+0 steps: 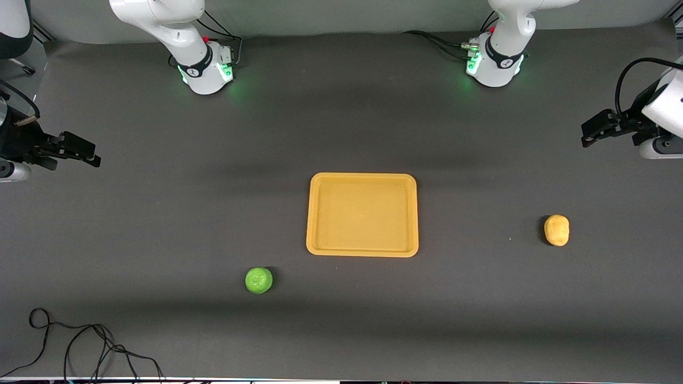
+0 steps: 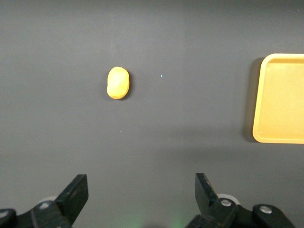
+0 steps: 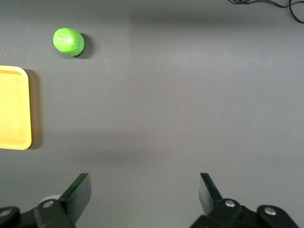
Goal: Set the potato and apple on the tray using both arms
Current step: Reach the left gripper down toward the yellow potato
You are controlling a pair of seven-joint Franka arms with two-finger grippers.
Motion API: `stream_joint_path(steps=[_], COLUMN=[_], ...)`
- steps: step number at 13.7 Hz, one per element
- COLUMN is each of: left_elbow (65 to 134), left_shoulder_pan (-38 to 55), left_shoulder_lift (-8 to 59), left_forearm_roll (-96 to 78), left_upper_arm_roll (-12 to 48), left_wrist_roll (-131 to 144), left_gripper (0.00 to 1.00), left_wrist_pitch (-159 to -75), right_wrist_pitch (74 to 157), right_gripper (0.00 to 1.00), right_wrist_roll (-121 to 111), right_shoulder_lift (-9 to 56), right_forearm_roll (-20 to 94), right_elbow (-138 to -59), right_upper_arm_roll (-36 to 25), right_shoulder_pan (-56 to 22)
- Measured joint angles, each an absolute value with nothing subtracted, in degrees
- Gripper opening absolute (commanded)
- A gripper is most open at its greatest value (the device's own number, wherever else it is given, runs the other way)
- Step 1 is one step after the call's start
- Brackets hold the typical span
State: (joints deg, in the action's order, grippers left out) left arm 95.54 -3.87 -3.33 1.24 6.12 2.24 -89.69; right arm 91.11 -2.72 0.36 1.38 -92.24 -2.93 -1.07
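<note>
The front view looks down from high across the table (image 1: 160, 213) toward both bases. Each wrist view looks straight down from well above, sharing the tray (image 2: 280, 137) (image 3: 14, 142) edge.

Counts on your bench (image 1: 160, 213):
You've got one tray (image 1: 362, 178), one potato (image 1: 556, 230), one apple (image 1: 259, 280), two arms, one loose cable (image 1: 80, 341).

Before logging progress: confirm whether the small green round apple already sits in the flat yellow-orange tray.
No, the small green round apple rests on the table, nearer the front camera than the flat yellow-orange tray.
</note>
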Motion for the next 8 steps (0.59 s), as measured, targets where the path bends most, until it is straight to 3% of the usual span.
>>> stream_joint_path(steps=[6,8], left_elbow=[95.6,98.2], left_shoulder_pan=[-3.9,-4.0], left_shoulder_lift=[-2.6,-2.0], left_forearm_roll=[0.4,0.5], left_upper_arm_roll=[6.1,5.8], left_wrist_roll=[2.2,1.8], left_gripper=[1.0,1.0], left_wrist_pitch=[-89.8,-94.3], right_wrist_pitch=[91.1,91.1], right_gripper=[1.0,1.0], right_wrist_roll=[-2.7,-2.7], right_shoulder_lift=[0.5,0.6], right_forearm_roll=[1.4,1.4], right_elbow=[-92.3,-92.3], right_upper_arm_roll=[-2.9,-2.9], right_shoulder_pan=[-1.1,-1.1])
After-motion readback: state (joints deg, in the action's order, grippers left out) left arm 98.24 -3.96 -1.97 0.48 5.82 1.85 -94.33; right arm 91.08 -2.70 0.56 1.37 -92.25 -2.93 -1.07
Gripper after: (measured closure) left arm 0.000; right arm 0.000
